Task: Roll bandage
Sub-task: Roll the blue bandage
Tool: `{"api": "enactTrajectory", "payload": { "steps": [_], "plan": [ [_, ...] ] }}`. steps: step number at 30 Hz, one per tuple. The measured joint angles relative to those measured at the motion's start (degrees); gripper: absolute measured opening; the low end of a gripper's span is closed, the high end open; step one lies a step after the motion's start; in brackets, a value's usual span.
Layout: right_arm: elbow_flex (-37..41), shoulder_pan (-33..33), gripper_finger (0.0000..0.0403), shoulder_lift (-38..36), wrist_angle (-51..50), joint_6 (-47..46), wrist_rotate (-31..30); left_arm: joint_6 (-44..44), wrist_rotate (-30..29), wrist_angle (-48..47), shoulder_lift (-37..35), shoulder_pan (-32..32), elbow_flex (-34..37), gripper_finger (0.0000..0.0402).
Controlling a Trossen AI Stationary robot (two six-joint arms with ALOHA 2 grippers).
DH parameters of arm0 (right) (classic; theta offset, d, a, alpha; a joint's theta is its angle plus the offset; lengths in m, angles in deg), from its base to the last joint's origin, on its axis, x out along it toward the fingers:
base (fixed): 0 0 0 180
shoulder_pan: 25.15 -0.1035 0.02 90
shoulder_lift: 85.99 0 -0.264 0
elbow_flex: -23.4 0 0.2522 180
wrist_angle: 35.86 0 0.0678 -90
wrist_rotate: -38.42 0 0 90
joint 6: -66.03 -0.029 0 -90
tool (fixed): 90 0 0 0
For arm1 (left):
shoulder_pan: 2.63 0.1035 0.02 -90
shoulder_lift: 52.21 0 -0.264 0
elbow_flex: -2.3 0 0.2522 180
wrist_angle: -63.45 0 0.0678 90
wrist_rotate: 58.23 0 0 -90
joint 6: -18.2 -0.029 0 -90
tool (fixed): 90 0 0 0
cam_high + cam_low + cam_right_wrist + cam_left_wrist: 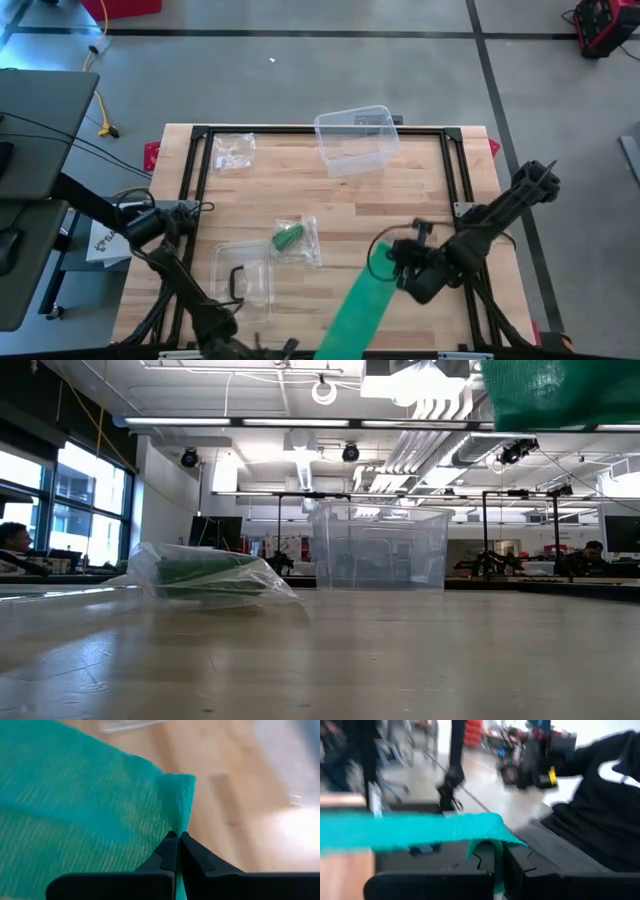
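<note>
Nearest the lens, in the right wrist view, the right gripper (177, 839) has its fingers pressed together on a pinched corner of the green bandage (75, 810), the cloth fanning away from the nip. From above, the bandage (362, 305) hangs as a flat strip stretched in the air over the near part of the table (420, 190), its long axis running diagonally from the right gripper (405, 268) down toward the near edge, where the left gripper (262, 347) sits mostly out of frame; the left wrist view shows that one clamped on the strip's other end (420, 832). To roll well, I would judge the strip needs even tension and square edges, one end turning onto itself while the other pays out slowly, without twist. A bagged green roll (290, 238) lies mid-table, an empty clear tub (355, 140) stands toward the far edge, and a clear wrapper and a clear plastic lid or tray lie apart.
</note>
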Motion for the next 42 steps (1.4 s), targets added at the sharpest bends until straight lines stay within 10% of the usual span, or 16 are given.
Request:
{"api": "enactTrajectory", "payload": {
  "steps": [11,20,32,42],
  "plan": [
    [20.7,-1.1,0.0060,1.8,48.8,11.8,3.3,-14.3,-1.9,13.8,-1.1,-1.6,0.0,0.0005],
    [16.5,-1.3,0.0212,1.4,37.2,8.2,7.3,-15.0,-5.6,18.3,-1.1,1.8,0.0,0.0005],
    [6.1,-20.9,0.0215,1.4,32.5,5.8,-8.5,-15.4,-8.1,20.7,-1.1,9.7,-0.6,0.0005],
    [5.7,-33.6,0.0215,4.1,47.4,1.8,-17.2,-14.3,1.9,20.0,-0.2,15.9,-3.5,0.0005]
  ]
}}
